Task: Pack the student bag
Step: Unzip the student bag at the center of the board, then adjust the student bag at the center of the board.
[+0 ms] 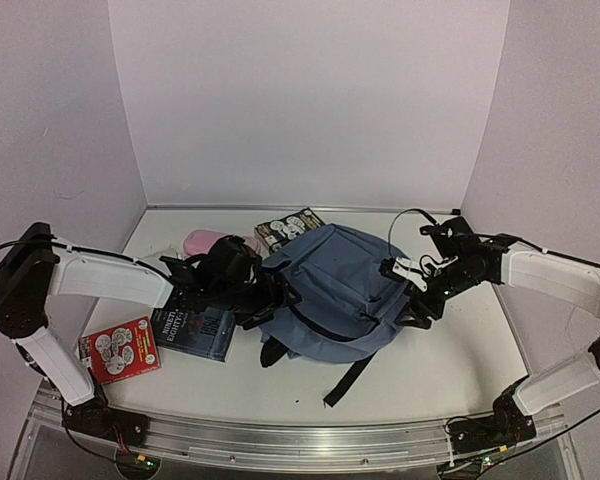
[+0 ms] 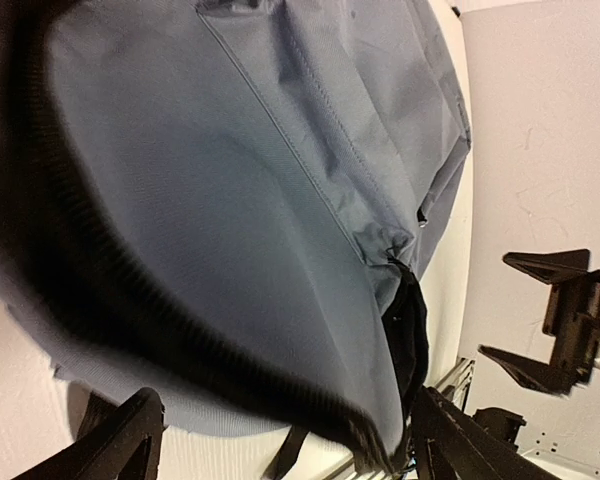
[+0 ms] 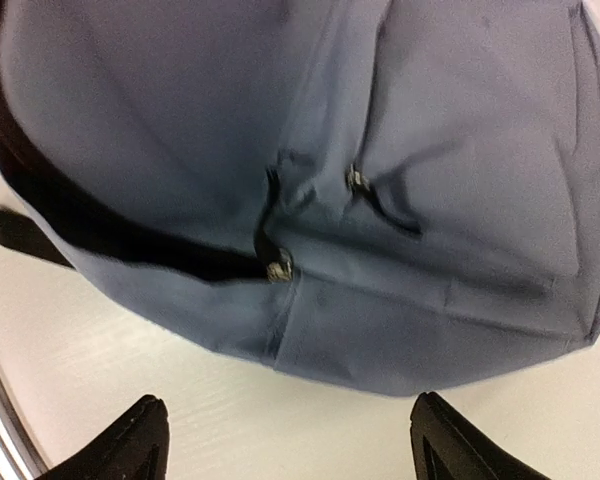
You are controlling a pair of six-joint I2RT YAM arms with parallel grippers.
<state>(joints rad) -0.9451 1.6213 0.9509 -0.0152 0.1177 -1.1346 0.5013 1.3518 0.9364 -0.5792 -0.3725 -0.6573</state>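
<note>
Student bag (image 1: 330, 290) lies mid-worktop (image 1: 410, 385), black straps trailing toward the near edge. Left gripper (image 2: 290, 445) is spread wide at the bag's left edge and right gripper (image 3: 290, 445) is spread wide just off its right edge, with neither of the 2 gripping anything. Pink pencil case (image 1: 205, 242) and dark book (image 1: 195, 330) sit left of the bag.

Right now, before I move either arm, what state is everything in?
student bag: lying slumped on the table; zip unclear.
left end effector: open around the bag's edge.
right end effector: open, empty, beside the bag.
pink pencil case: lying outside the bag.
dark book: closed, flat, outside the bag.
red booklet: closed, flat on the table.
patterned book: flat at the bag's far edge.
</note>
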